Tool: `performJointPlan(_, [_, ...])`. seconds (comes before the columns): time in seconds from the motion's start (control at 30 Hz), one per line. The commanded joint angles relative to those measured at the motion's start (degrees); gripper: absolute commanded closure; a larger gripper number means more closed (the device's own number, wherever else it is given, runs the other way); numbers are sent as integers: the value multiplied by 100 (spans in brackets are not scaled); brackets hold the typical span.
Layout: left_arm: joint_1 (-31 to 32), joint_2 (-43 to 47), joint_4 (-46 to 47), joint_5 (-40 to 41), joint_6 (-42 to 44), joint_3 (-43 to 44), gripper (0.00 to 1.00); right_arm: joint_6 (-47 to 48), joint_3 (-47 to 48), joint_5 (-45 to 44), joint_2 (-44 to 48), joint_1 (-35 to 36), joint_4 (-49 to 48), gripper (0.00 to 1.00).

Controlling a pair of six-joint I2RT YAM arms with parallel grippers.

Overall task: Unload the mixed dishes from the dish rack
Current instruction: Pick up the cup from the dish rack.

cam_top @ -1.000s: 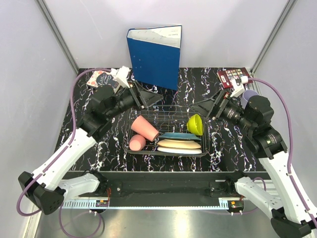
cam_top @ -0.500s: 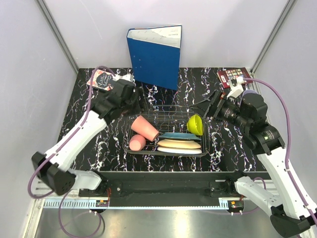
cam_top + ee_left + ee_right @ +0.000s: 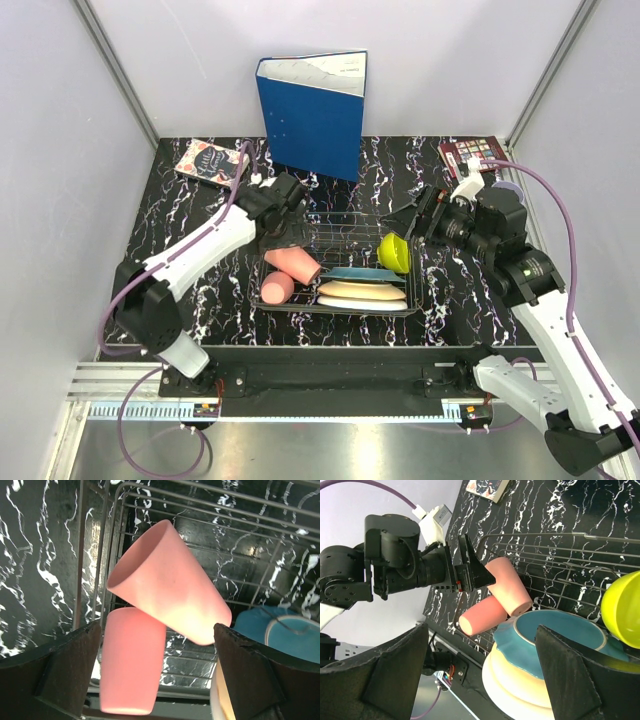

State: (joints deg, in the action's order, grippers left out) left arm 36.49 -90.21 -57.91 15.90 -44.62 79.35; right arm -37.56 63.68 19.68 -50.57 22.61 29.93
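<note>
The dish rack sits mid-table. In its left end one pink cup lies tilted over a second pink cup. To the right a teal plate, cream plate and white plate are stacked, with a yellow-green bowl on edge behind them. My left gripper hovers open just above the upper pink cup, fingers either side and apart from it. My right gripper hangs open beside the bowl, above the plates. A lavender cup peeks out behind the right arm.
A blue binder stands upright behind the rack. One small book lies at the back left and another at the back right. Grey walls close in both sides.
My left arm has come down to the rack's left end, above the pink cups, and its jaws have spread wide. The right arm has shifted slightly toward the rack.
</note>
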Motion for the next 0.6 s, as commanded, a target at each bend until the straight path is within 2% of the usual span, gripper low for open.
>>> performJointPlan(0.0, [7,-163,25,106,-704,10,1,188,-49,-158,38,33,-5,5])
performJointPlan(0.23, [7,-400,157,264,-1084,-8,1,302,-93,-202,73,33,-5,4])
performJointPlan(0.43, [7,-471,175,650,-92,335,1,355,-119,-228,126,33,65,4])
performJointPlan(0.57, [7,-435,289,563,524,353,1,372,-145,-237,135,42,100,4])
